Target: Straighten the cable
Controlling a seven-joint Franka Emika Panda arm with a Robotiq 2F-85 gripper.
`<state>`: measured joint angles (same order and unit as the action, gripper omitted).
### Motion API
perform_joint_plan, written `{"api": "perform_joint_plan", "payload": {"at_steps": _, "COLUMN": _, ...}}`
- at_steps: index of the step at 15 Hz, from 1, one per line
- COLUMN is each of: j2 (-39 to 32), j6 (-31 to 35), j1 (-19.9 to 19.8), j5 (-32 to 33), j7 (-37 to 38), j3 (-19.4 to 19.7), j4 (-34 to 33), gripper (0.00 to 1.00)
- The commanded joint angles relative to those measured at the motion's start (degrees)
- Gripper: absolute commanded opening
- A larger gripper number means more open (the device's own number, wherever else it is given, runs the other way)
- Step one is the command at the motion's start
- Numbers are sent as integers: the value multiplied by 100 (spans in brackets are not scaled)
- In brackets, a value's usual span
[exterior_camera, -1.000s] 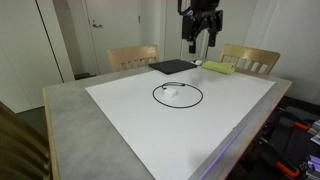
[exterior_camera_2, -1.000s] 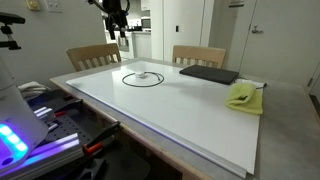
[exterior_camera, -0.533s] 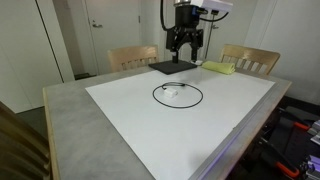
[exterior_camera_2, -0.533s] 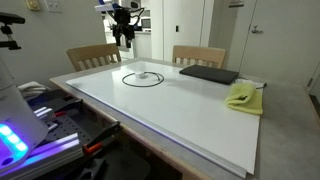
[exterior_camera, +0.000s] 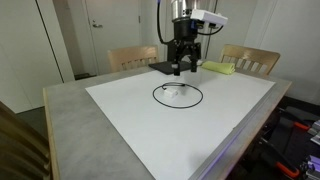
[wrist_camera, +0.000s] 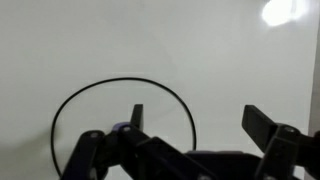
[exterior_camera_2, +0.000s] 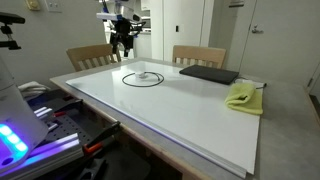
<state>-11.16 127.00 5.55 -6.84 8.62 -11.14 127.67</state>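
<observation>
Exterior: gripper [exterior_camera: 181,69] hovering above cable [exterior_camera: 178,106], coiled in a ring mid-worktop [exterior_camera: 150,135]. Exterior, opposite angle: same, well clear of ring [exterior_camera_2: 144,84]. Wrist: gripper [wrist_camera: 200,125] spread wide, arc [wrist_camera: 120,81] beneath. Advisable: descend on one strand, pinch low, drag outward slowly.
</observation>
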Motion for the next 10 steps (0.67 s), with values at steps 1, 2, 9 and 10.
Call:
{"api": "perform_joint_plan", "payload": {"at_steps": 1, "j2": -27, "j6": -90, "j1": 134, "j5": -14, "j7": -28, "j3": 128, "j4": -9, "gripper": 100}}
{"api": "perform_joint_plan", "payload": {"at_steps": 2, "j2": -43, "j6": -126, "j1": 144, "j5": -6, "j7": -28, "j3": 130, "j4": -9, "gripper": 100}}
{"api": "perform_joint_plan", "payload": {"at_steps": 9, "j2": -165, "j6": -58, "j1": 327, "j5": 782, "j7": 204, "j3": 228, "j4": -40, "gripper": 100}}
{"api": "perform_joint_plan", "payload": {"at_steps": 10, "j2": -185, "j6": 3, "j1": 354, "j5": 989, "j7": 184, "j3": 253, "j4": -36, "gripper": 100}}
